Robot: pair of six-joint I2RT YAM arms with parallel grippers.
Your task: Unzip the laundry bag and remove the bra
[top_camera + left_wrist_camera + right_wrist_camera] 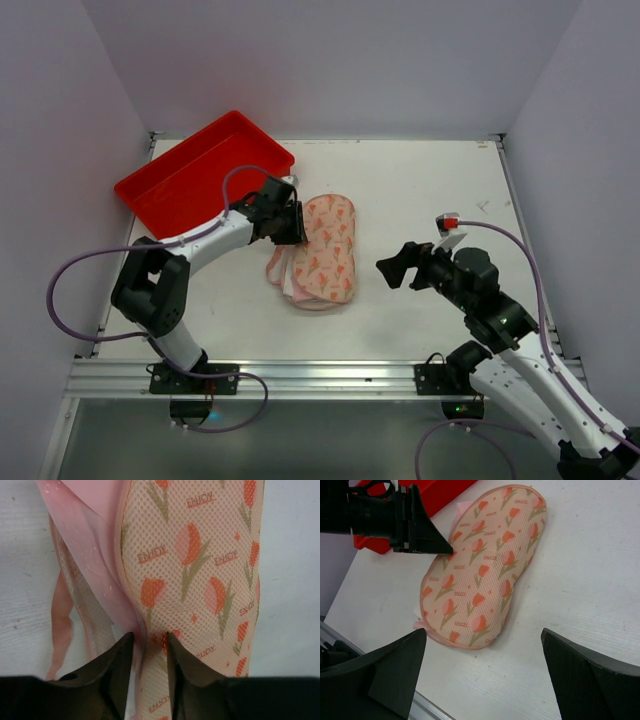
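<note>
Running near-to-far (slightly tilted): laundry bag (328, 250)

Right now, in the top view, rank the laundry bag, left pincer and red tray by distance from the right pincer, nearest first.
From the right pincer:
1. laundry bag, mid-table, just to its left.
2. left pincer, at the bag's far left edge.
3. red tray, at the table's back-left corner.

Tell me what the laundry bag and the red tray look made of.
The laundry bag: soft mesh fabric, matte; fine honeycomb holes show close up, with printed tulips. The red tray: probably hard plastic, slightly glossy; smooth uniform walls, moulded rim.
</note>
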